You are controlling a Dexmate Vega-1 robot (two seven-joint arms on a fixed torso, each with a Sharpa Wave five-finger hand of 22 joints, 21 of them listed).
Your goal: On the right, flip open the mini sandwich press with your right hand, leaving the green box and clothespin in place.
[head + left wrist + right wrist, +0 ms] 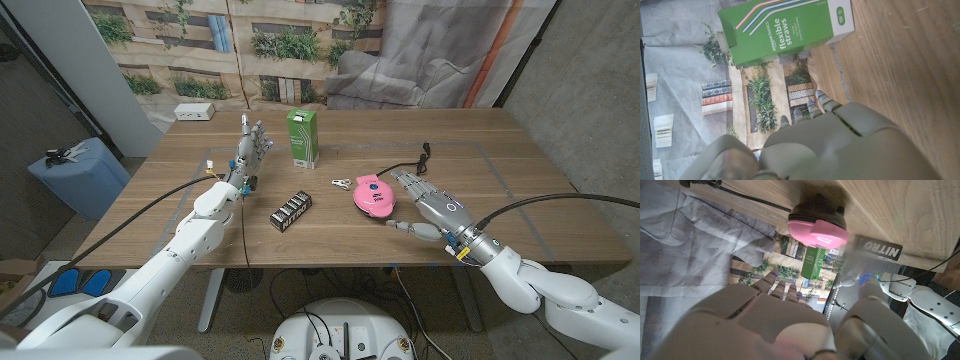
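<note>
**Right hand poised beside the closed pink sandwich press**

Seen from the robot's head, a wooden table (500,150) stretches across the scene. Starting on the left, the robot's left hand (250,150) stands upright with its fingers apart and nothing in them, just beside a tall green box (302,136) of flexible straws, which stands upright. Nearer the front edge, a little to the right of that hand, lies a small black pack (292,211) with white lettering.

Moving right past the middle, a small clothespin (342,184) rests on the wood, just left of the mini sandwich press (369,193). The press is round, pink, and its lid looks down. A black cord (420,160) runs from it toward the back of the table.

Furthest right, the right hand (432,203) reaches in from the lower right corner with fingers extended and spread, gripping nothing. Its fingertips lie just beside the press's right edge; whether they touch it is hard to tell at this size.

The press sits directly ahead of the right hand's fingers, toward the table's centre, and far closer to this hand than to the left. The clothespin lies on the press's far side from the hand, so a push could likely disturb it.
</note>
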